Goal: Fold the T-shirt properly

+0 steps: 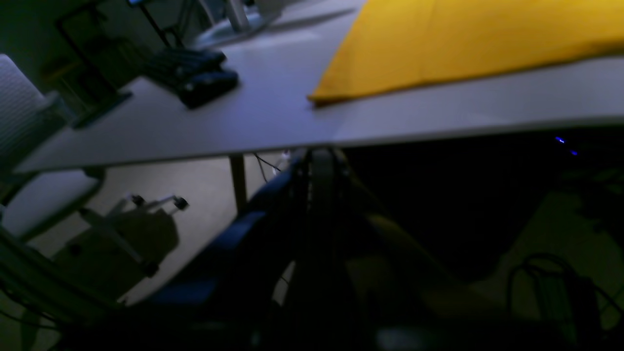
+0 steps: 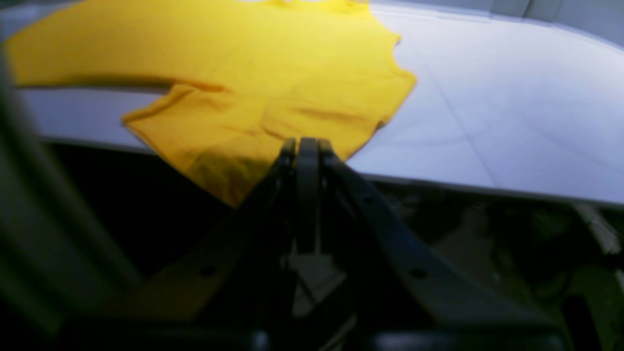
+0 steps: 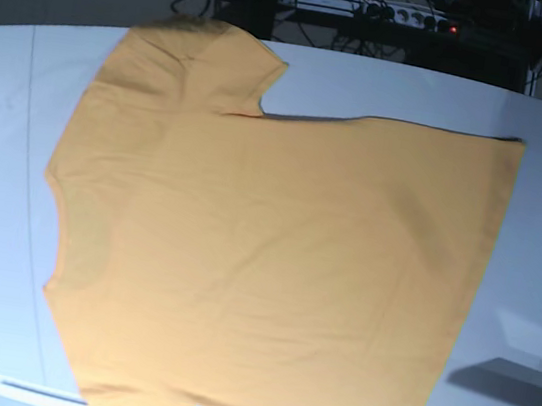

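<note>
I see one T-shirt, plain orange-yellow, spread flat on the white table and filling most of the middle of the base view, its collar toward the left of the frame and its hem toward the right. One sleeve reaches the upper left of that view and in the right wrist view it droops over the table's near edge; the other runs to the bottom edge of the frame. There is bare tabletop in a narrow strip down the left of the base view, a wider strip down the right past the hem, and a notch of open surface at top centre beside the upper sleeve. I count two grippers, only the right one just visible in the base view, at the top edge left of centre. The right gripper sits at the centre of its own view with its jaws pressed together, just at the table's near edge, right by the hanging sleeve; I can't tell from this blurred picture whether cloth is pinched between them. The left gripper is dark and low in its view, jaws together with nothing visibly in them, below the table's edge; a corner of the shirt lies at upper right there, with a broad run of bare table to its left. Farther left on that table is one dark keyboard-like object, and one office chair stands at the left edge. I can read no labels or writing anywhere.
</note>
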{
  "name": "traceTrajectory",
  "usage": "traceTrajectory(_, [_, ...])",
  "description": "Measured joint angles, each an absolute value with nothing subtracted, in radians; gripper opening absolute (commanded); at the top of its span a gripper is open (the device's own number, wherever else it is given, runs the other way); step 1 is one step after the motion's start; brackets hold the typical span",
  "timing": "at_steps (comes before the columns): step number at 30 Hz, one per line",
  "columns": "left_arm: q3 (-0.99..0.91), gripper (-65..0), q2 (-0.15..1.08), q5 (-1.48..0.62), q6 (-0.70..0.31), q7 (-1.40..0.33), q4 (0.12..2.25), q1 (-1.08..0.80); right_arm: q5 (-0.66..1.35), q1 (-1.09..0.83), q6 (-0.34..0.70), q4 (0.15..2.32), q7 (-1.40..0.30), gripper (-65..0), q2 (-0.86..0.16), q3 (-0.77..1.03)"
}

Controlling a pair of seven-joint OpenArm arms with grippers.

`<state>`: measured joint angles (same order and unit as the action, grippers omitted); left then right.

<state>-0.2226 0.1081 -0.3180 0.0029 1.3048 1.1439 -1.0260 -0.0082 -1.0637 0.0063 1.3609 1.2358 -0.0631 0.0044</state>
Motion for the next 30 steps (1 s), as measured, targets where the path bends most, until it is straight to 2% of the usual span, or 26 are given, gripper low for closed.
traceTrajectory(4, [-0.261, -59.0, 0.094, -0.313, 0.001, 1.11, 1.214, -1.028, -0.015, -1.068, 0.011, 1.513, 1.018, -64.7, -0.107, -0.006])
traceTrajectory(7, [-0.329, -56.3, 0.072, -0.387, 0.002, 0.965, 1.331, -1.031, -0.004, -1.068, 0.003, 1.628, 0.853, -64.7, -0.134, -0.004])
traceTrajectory(13, [-0.453, -56.3, 0.084, -0.545, 0.004, 0.66, 1.624, -1.066, -0.007, -1.061, 0.014, 1.836, 0.545, -64.7, -0.164, -0.051])
traceTrajectory(17, [-0.591, -56.3, 0.078, -0.534, 0.0, 0.413, 1.749, -1.045, -0.007, -1.011, 0.009, 1.927, 0.379, -64.7, -0.167, -0.075])
traceTrajectory(22, [-0.731, -55.9, 0.084, -0.537, -0.002, 0.06, 1.804, -0.952, -0.007, -0.99, 0.01, 1.935, 0.308, -65.0, -0.165, -0.07])
traceTrajectory(26, [-0.825, -50.6, 0.133, -0.544, 0.0, -0.232, 1.818, -0.862, -0.007, -0.983, 0.008, 1.941, 0.316, -64.9, -0.165, -0.068])
traceTrajectory(30, [-0.857, -50.4, 0.144, -0.544, -0.004, -0.184, 1.841, -0.837, -0.007, -0.974, 0.011, 1.941, 0.316, -64.9, -0.163, -0.07])
